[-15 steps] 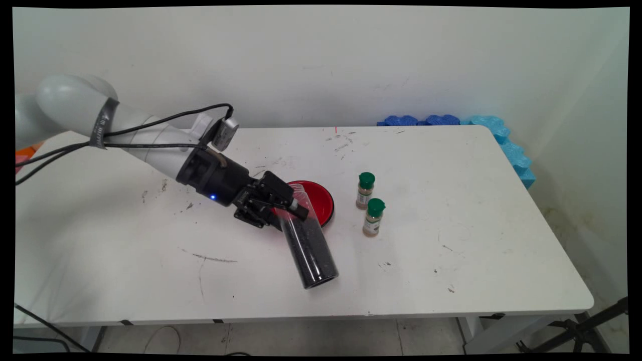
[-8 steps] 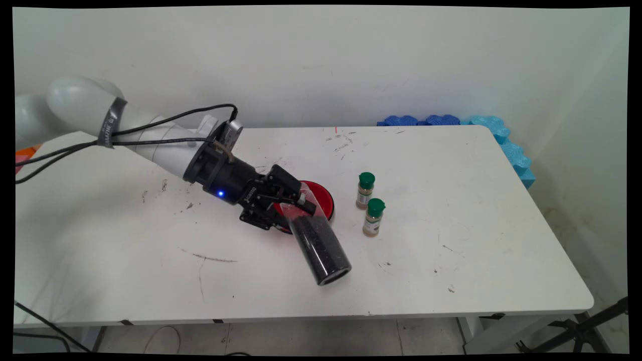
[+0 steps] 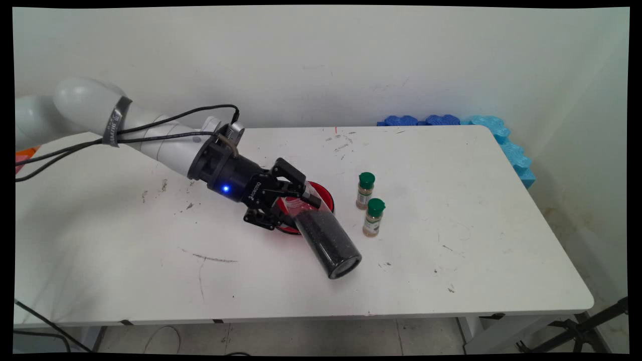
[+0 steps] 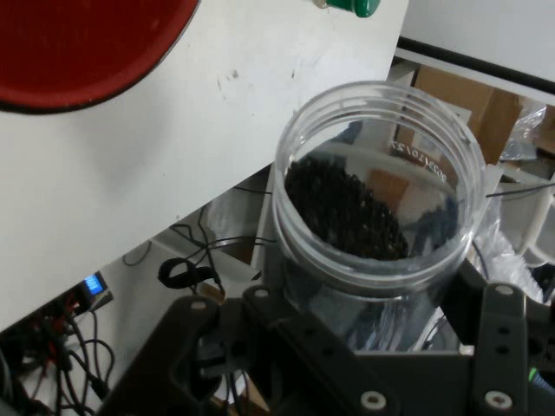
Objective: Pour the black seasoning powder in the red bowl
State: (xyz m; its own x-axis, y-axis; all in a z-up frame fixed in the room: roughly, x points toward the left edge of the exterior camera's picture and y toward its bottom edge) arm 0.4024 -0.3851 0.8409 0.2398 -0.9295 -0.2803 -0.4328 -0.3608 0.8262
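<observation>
The white arm reached in low from the upper left, its last link sloping down toward the red plate (image 3: pixel 321 198), black cables trailing along it. The black gripper (image 3: pixel 293 203) lay nearly level over the plate's near-left side, its fingers clenched on the open neck of a clear plastic jar (image 3: pixel 326 238). The jar was tipped well over: its mouth sat in the gripper above the plate, while its closed bottom pointed down and toward the table's near edge, hanging above the white table (image 3: pixel 451 260) beyond the plate's rim.

The jar was a smooth, straight-sided cylinder, transparent, with a ridged rim (image 4: pixel 381 173) at its mouth in the hand view. Coarse black granules (image 4: pixel 342 208) filled the lower part and lay banked against one wall. The plate was round, glossy and shallow.

Just past the plate, on the side away from the arm, two small spice bottles (image 3: pixel 370 204) stood upright close together, each with a green cap and brownish contents. The tabletop was matte, scuffed and speckled with dark marks.
</observation>
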